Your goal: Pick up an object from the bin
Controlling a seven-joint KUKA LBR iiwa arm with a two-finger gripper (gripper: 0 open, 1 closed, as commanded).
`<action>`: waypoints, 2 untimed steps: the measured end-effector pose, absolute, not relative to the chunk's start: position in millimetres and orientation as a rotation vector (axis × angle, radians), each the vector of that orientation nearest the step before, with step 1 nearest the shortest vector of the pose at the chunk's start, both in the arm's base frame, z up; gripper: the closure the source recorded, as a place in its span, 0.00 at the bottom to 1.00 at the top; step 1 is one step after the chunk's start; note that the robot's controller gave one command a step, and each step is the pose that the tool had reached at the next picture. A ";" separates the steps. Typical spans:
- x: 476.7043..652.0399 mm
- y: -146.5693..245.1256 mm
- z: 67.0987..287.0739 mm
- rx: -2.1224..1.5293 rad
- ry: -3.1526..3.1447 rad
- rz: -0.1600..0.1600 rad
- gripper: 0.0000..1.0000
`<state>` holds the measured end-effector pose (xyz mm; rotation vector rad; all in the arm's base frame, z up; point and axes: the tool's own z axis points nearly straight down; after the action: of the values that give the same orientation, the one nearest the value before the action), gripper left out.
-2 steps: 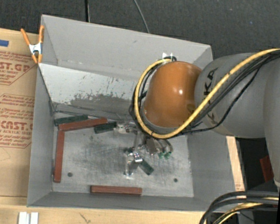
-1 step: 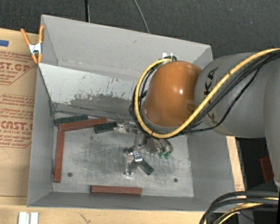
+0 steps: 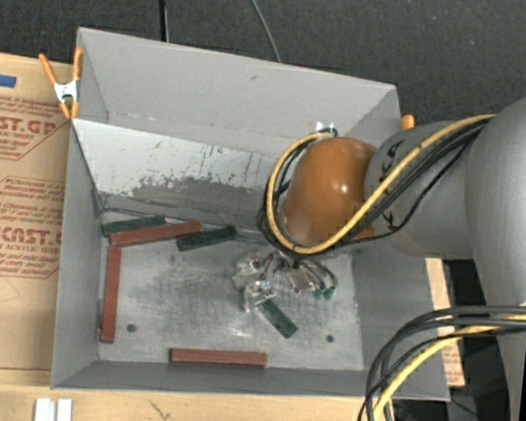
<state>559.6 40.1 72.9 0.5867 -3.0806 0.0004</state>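
Lying in grey bin (image 3: 202,165), red-brown bars (image 3: 218,357), green bars (image 3: 205,237); gripper (image 3: 264,288) by short green bar (image 3: 281,320), opening unclear

A red bar (image 3: 111,291) is laid along the left edge of the bin (image 3: 81,278), and a second red bar (image 3: 218,357) along its front edge. Towards the back left corner a third red bar (image 3: 152,230) is seen, with a green bar (image 3: 207,237) just beside its right end.
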 end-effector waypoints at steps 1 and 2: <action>559.7 40.2 72.9 0.587 -3.081 0.000 1.00; 576.8 7.4 279.0 0.709 -3.068 0.002 1.00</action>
<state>576.8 7.4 279.0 0.7091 -3.0680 0.0021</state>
